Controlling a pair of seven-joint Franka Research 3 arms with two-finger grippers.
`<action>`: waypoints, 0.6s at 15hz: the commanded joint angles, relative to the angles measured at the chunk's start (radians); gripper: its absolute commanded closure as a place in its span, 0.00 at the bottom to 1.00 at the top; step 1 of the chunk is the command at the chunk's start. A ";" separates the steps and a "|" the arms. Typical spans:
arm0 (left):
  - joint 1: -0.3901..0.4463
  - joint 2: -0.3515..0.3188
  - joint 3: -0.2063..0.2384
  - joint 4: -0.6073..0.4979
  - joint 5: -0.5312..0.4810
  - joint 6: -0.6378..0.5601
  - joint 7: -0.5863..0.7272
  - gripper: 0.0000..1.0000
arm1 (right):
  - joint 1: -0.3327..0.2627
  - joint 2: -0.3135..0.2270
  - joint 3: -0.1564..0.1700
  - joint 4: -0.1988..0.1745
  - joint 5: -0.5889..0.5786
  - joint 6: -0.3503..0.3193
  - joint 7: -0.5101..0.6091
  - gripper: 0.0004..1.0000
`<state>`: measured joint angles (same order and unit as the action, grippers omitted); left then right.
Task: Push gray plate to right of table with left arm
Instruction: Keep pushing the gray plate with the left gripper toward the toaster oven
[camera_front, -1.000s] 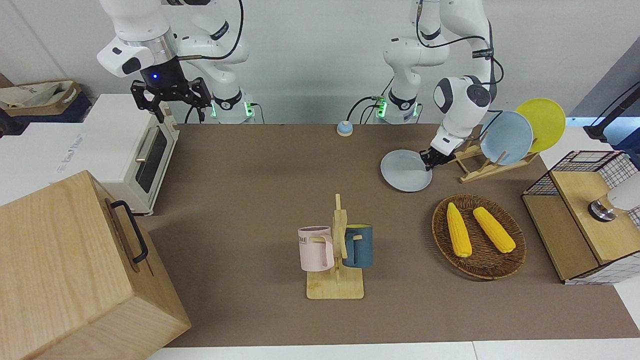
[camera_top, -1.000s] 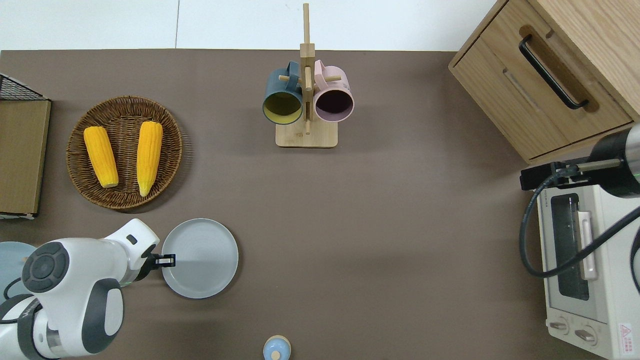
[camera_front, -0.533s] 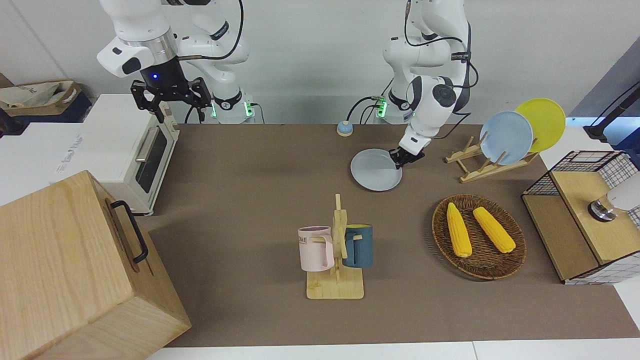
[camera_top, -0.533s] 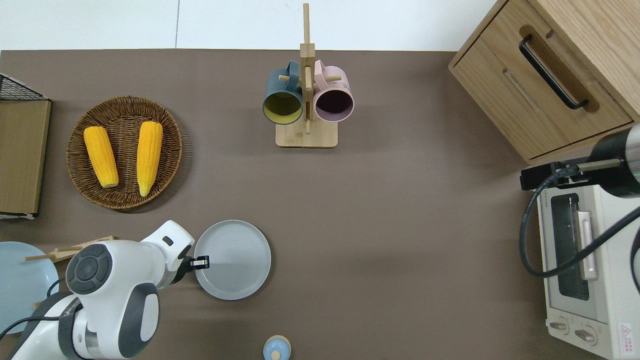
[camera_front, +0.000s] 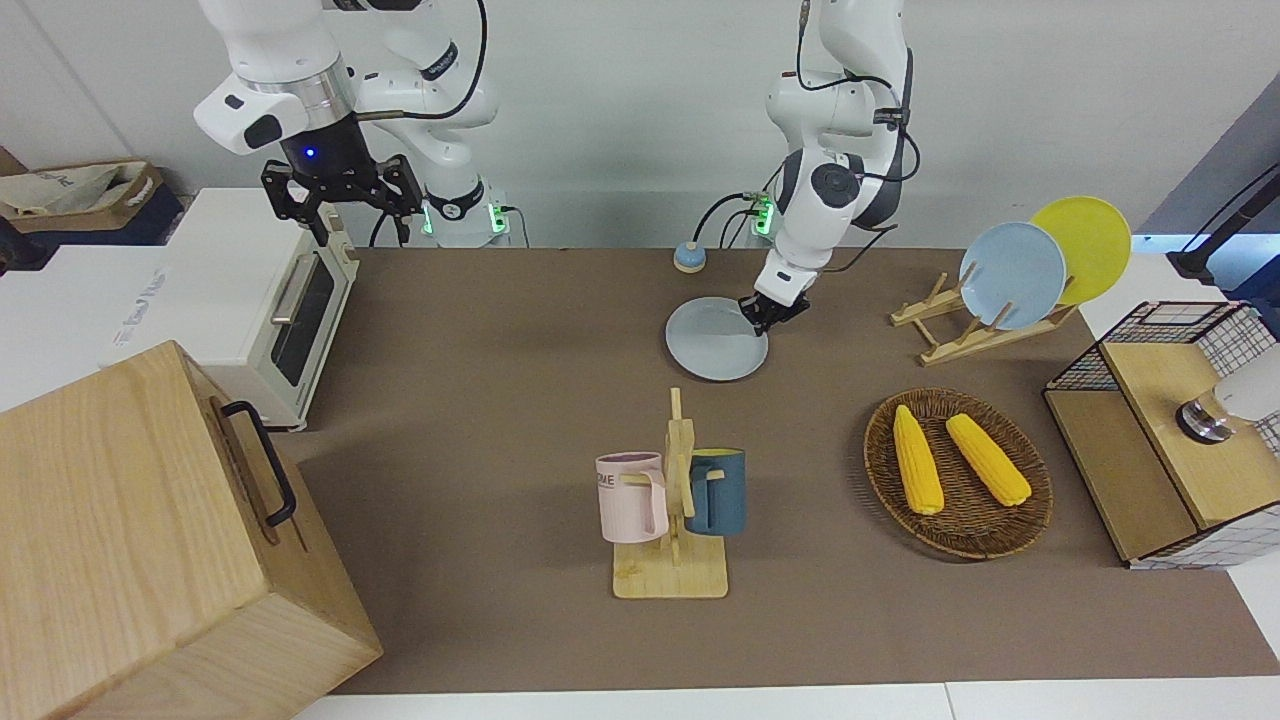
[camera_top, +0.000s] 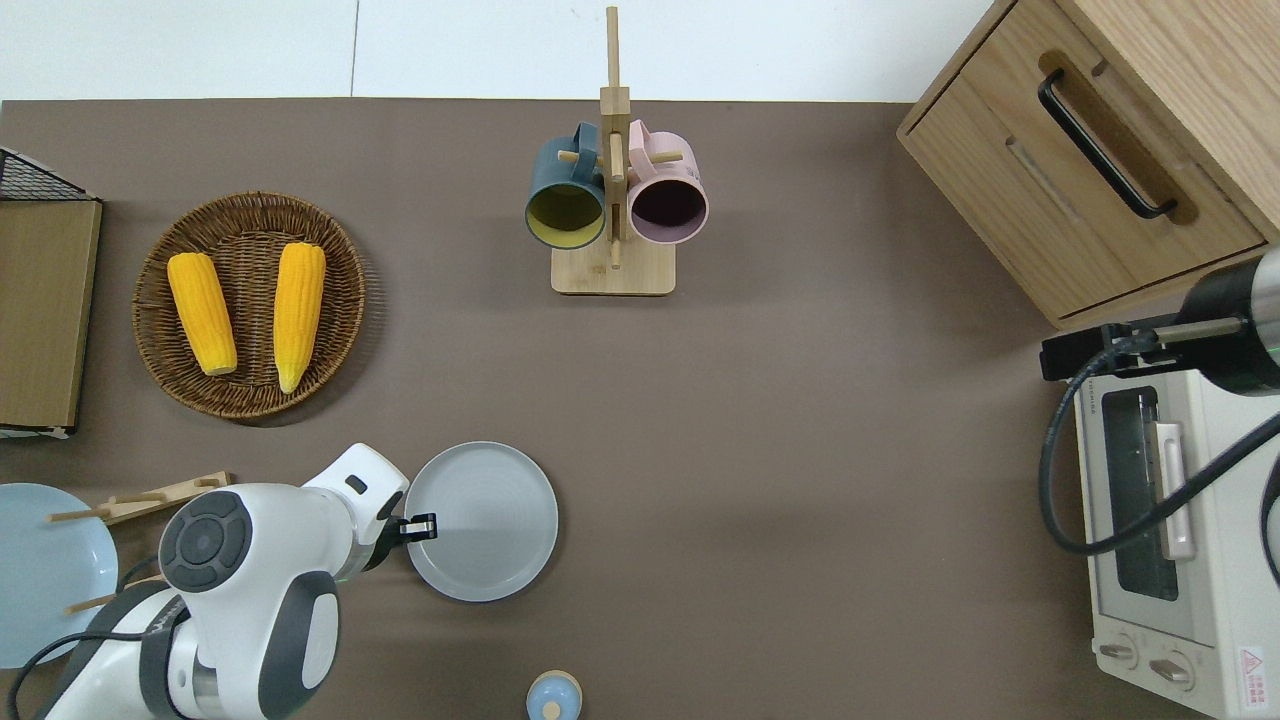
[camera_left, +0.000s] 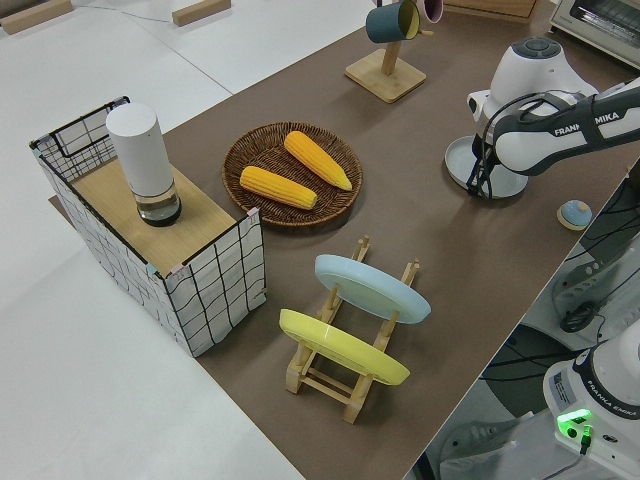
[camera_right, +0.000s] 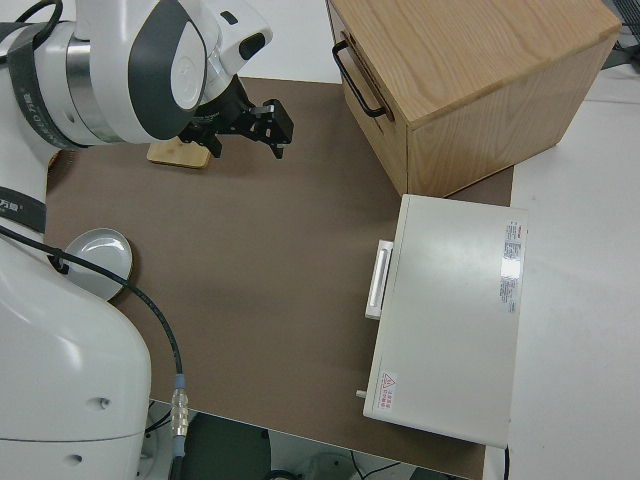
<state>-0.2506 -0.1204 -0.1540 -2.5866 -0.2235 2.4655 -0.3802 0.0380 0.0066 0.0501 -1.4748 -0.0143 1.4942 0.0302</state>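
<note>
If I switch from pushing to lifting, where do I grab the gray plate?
Pinch the raised rim of the gray plate from above, at the edge by the left gripper. It lies flat on the table, so only the rim offers a hold.

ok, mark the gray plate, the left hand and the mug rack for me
gray plate (camera_top: 495, 520), overhead view, bare middle of the dish
left hand (camera_top: 425, 526), overhead view, fingertips at the plate's rim
mug rack (camera_top: 613, 272), overhead view, flat wooden base
</note>
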 joint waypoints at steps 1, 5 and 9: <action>-0.067 0.059 -0.001 0.028 -0.033 0.038 -0.088 1.00 | -0.003 -0.004 -0.001 0.005 0.022 -0.012 -0.001 0.02; -0.078 0.065 -0.050 0.039 -0.088 0.073 -0.131 1.00 | -0.003 -0.004 -0.001 0.005 0.022 -0.014 -0.001 0.02; -0.084 0.113 -0.110 0.056 -0.094 0.124 -0.210 1.00 | -0.003 -0.004 -0.001 0.005 0.022 -0.012 -0.001 0.02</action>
<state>-0.3103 -0.0739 -0.2326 -2.5542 -0.3024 2.5387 -0.5234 0.0380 0.0066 0.0501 -1.4748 -0.0143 1.4942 0.0302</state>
